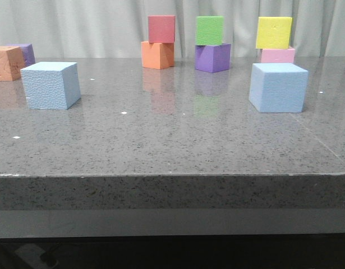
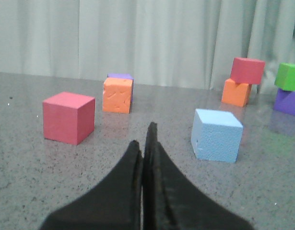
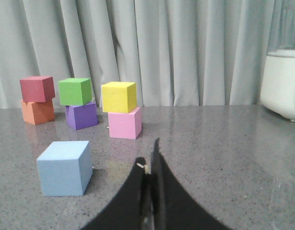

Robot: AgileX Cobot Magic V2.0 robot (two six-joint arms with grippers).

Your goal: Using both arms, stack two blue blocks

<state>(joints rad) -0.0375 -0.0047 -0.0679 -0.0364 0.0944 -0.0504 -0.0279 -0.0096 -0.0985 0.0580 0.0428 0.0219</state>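
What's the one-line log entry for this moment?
stage: pre-grasp | left blue block: on table, free | right blue block: on table, free | left gripper: jaws shut, empty | right gripper: jaws shut, empty | stacked: no

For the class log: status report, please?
Left gripper and right gripper shut, empty. Two blue blocks apart, unstacked. Nothing between them.

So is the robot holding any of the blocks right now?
No. Both the left gripper and right gripper are shut on nothing; each blue block sits alone on the table.
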